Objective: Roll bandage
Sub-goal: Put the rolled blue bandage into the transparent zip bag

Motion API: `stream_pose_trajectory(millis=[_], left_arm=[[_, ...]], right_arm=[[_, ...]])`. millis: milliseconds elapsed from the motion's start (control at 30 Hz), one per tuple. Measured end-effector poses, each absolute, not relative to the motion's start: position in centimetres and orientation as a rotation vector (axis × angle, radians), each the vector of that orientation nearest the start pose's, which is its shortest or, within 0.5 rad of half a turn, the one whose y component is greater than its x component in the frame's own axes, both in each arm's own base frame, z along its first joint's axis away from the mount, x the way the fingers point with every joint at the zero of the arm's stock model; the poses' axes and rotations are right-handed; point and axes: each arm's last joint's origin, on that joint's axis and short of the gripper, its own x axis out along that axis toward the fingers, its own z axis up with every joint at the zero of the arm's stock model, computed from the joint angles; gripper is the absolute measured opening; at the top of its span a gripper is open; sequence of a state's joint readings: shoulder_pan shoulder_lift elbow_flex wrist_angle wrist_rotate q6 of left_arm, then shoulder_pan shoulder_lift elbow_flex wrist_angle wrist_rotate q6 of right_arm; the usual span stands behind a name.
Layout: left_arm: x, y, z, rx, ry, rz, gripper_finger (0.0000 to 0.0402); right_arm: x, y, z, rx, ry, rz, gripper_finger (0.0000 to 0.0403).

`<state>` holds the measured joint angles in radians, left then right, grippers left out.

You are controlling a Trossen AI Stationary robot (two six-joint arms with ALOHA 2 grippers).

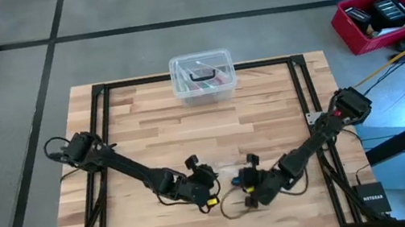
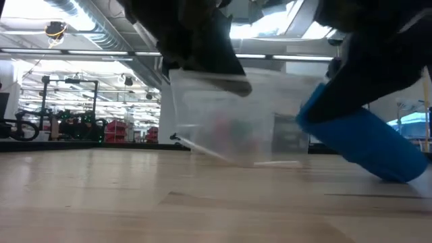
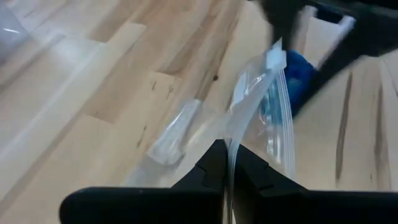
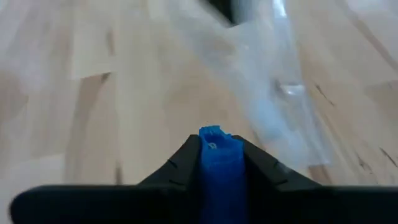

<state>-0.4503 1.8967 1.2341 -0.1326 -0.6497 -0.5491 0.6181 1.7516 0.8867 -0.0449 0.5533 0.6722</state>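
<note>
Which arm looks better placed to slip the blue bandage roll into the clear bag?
The right arm, probably: its pincer is opening around the bandage, facing the clear plastic bag, which the left pincer grips by an edge and holds up off the table.

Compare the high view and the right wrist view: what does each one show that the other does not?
Only the high view shows the clear lidded box at the table's far edge and both arms. Only the right wrist view shows the right gripper opening around the blue bandage. Both show the wooden table and the clear plastic bag.
</note>
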Motion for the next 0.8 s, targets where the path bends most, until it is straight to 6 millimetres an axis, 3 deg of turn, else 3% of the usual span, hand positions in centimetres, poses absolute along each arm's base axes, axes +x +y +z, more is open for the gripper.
stream_pose_trajectory(millis=[267, 433, 633, 800], left_arm=[[36.6, -15.7, 18.3, -0.104, 0.615, 0.354, 0.0003], [36.5, -15.7, 18.2, -0.091, 0.633, 0.356, 0.0003], [36.4, -15.7, 18.1, -0.088, 0.639, 0.357, 0.0003], [36.4, -15.8, 18.1, -0.089, 0.641, 0.353, 0.0003]], right_arm=[[28.9, 15.7, 14.0, 0.167, 0.819, -0.138, 0.0202], [29.0, 16.0, 16.0, 0.198, 0.824, -0.023, 0.0267], [26.6, 16.7, 17.6, 0.152, 0.916, 0.012, 0.0293], [24.5, 19.2, 16.6, 0.085, 0.963, 0.067, 0.0288]])
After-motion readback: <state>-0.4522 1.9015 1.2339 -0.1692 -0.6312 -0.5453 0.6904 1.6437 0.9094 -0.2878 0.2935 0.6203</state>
